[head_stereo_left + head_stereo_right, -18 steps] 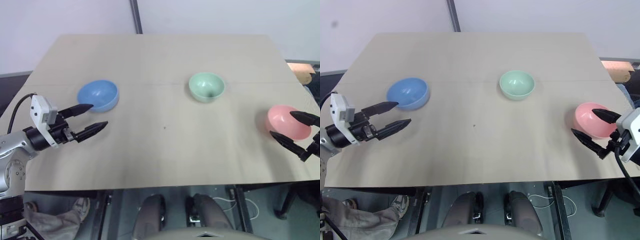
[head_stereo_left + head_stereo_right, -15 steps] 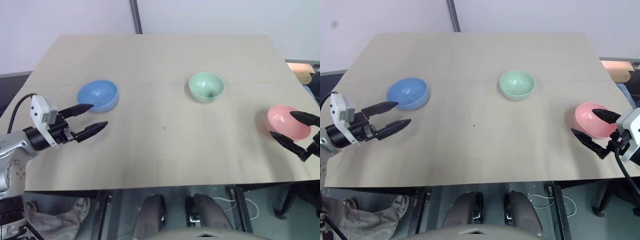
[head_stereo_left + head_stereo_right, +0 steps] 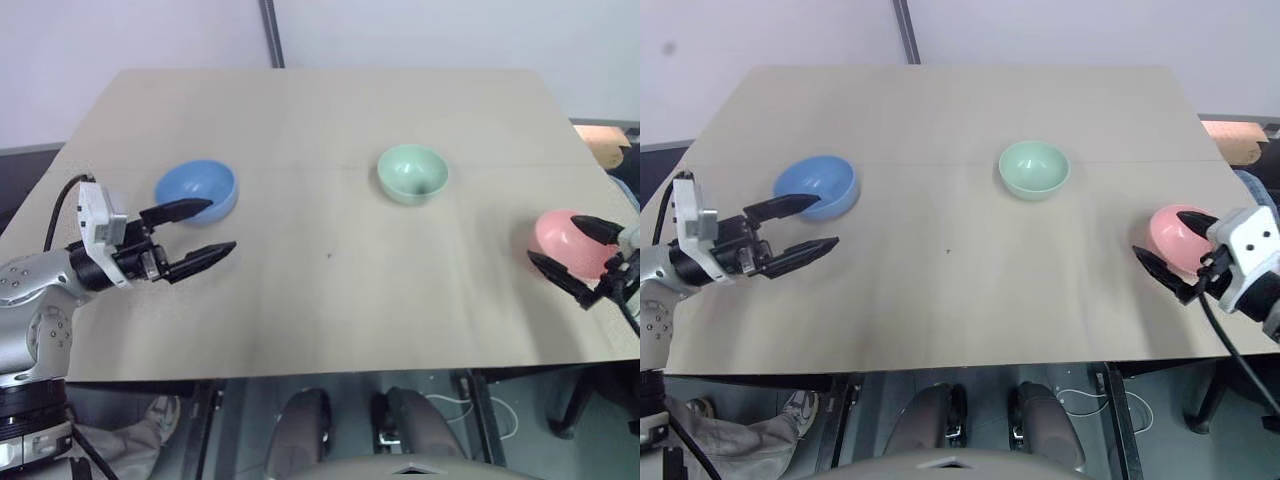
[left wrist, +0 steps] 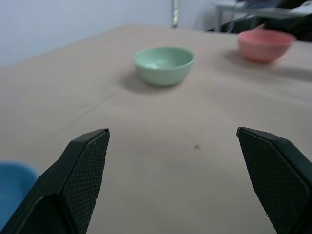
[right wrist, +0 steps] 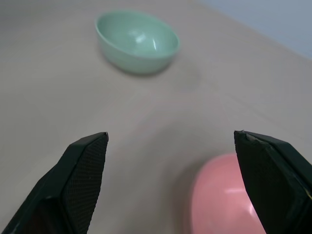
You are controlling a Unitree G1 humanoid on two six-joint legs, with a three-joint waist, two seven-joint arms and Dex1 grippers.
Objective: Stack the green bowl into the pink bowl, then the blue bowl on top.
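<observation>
Unstacked, the green bowl (image 3: 412, 173) sits mid-counter, well ahead of both jaws. At right, the pink bowl (image 3: 1177, 238) lies between the wide-spread fingers of the right gripper (image 3: 1170, 251). At left, the blue bowl (image 3: 196, 189) sits just beside the left gripper (image 3: 207, 228), jaws wide, one finger over its rim, above the tan counter (image 3: 320, 300).

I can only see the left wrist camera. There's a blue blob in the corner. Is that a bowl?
Observer: Yes, the blue bowl, upright on the table, right beside the left gripper.
Operator: Is the other gripper holding the pink one?
Observer: No. The right gripper is open, with the pink bowl between its fingers.
Operator: Is anything in the green bowl?
Observer: No, the green bowl is empty.
</observation>
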